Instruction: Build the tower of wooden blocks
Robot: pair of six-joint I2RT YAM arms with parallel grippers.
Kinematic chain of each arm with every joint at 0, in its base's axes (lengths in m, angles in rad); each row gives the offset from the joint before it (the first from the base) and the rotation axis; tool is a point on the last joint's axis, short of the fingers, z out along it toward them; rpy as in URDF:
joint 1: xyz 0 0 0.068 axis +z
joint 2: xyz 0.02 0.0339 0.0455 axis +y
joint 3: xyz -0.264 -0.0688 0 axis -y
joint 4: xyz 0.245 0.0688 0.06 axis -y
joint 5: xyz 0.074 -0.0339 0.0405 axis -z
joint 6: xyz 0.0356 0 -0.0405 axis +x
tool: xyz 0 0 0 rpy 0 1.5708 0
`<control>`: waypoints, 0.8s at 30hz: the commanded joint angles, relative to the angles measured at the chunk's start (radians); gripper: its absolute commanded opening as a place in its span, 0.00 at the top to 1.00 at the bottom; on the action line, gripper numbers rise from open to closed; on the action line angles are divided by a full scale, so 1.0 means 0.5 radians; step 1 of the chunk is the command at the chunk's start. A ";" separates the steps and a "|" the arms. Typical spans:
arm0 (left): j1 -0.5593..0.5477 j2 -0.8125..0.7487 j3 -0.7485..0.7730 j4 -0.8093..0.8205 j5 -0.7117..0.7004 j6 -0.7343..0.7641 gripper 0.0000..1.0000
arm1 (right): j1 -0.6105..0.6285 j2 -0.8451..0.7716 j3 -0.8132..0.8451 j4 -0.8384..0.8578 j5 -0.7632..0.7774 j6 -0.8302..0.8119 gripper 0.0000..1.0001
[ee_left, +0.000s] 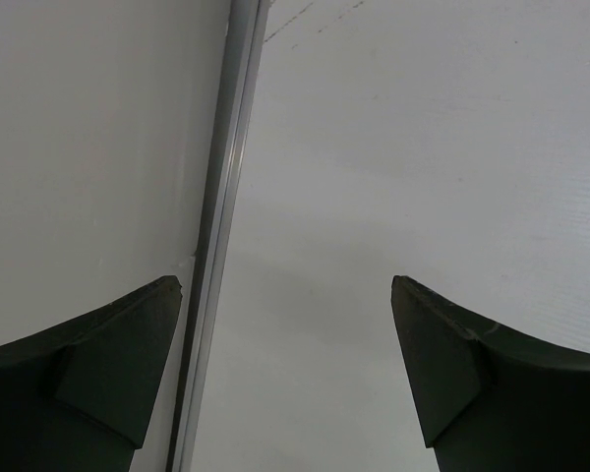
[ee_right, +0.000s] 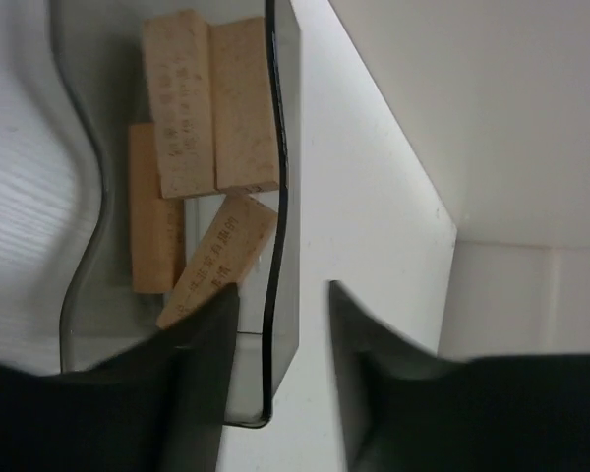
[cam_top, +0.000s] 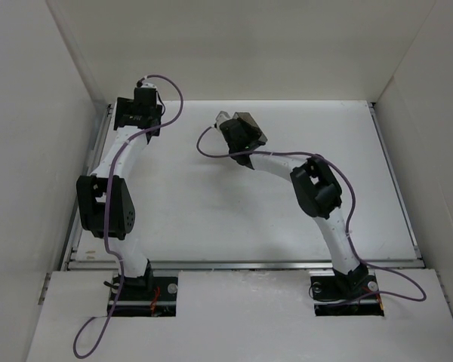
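Note:
Several wood blocks (ee_right: 211, 108) lie loose inside a dark translucent grey bin (ee_right: 283, 197); one leans askew (ee_right: 216, 258) beside my right gripper's fingertip. My right gripper (ee_right: 280, 295) straddles the bin's side wall and is partly open, one finger inside and one outside. From above, the bin (cam_top: 251, 124) is a dark shape at the right gripper (cam_top: 240, 134), at the table's back middle. My left gripper (ee_left: 287, 285) is open with nothing between its fingers, over bare table at the far left (cam_top: 140, 102). The tower is out of view.
An aluminium rail (ee_left: 221, 197) runs along the table's left edge, right under my left gripper, with a white wall beyond it. White walls (cam_top: 234, 45) enclose the table at the back and both sides. Purple cables trail from both arms.

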 commanded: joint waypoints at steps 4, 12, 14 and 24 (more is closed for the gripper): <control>0.001 -0.128 -0.040 0.063 0.024 -0.061 0.15 | 0.128 -0.097 0.176 -0.240 -0.197 0.281 0.27; 0.001 -0.165 -0.098 0.063 0.043 -0.082 0.15 | -0.074 -0.168 0.526 -0.680 -0.881 0.692 0.07; 0.001 -0.165 -0.117 0.063 0.024 -0.100 0.15 | -0.148 -0.119 0.660 -0.802 -1.118 0.799 0.07; 0.001 -0.202 -0.117 0.026 0.024 -0.137 0.15 | -0.409 0.090 0.854 -0.928 -1.836 0.993 0.07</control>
